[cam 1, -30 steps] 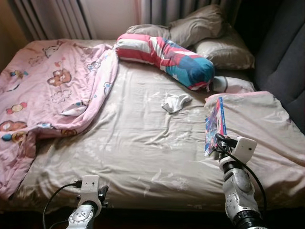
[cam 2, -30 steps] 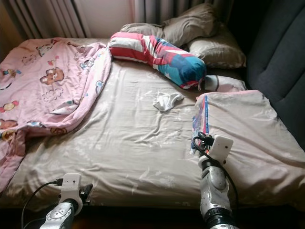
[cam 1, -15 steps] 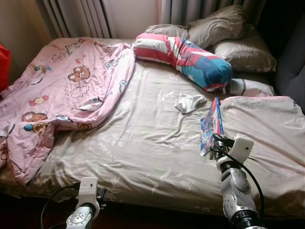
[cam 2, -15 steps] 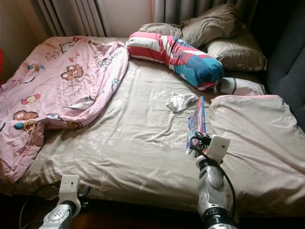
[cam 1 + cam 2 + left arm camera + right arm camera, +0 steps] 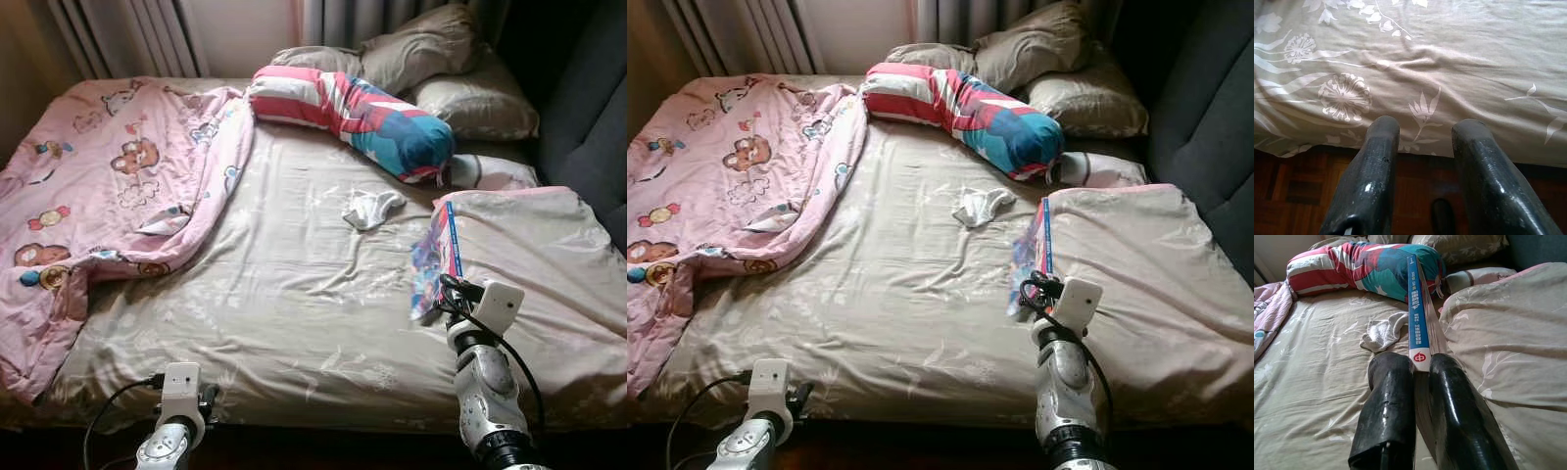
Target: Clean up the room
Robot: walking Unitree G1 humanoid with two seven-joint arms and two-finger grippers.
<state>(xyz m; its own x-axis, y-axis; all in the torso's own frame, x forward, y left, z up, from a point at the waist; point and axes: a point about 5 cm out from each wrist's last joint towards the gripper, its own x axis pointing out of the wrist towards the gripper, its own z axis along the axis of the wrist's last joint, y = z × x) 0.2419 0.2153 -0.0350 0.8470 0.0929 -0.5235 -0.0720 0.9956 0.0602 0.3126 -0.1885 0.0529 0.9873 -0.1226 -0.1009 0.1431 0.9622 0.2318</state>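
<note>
Bedding in beige with a pale flower print covers the bed [image 5: 294,294], the biggest thing before the robot. A pink quilt [image 5: 108,186] with cartoon bears lies heaped over the bed's left half, and a folded beige duvet [image 5: 549,255] lies on its right side. At the head rest beige pillows [image 5: 460,78] and, in front of them, a long bolster [image 5: 353,108] striped red and white with a teal end. A small white pillow [image 5: 490,171] lies between the bolster's teal end and the duvet. The right gripper [image 5: 1418,382] is raised over the bed's right part, its two black fingers [image 5: 1388,401] closed on the lower end of a thin book [image 5: 1418,323] with a blue spine; the book stands on edge between the jaws and points away from them toward the bolster, its far end beside the duvet's edge. A crumpled white cloth [image 5: 370,208] lies on the sheet near the book's far end, apart from it. The left gripper [image 5: 1422,147] hangs low at the foot of the bed, jaws apart and holding nothing, above dark wooden floor [image 5: 1298,191].
</note>
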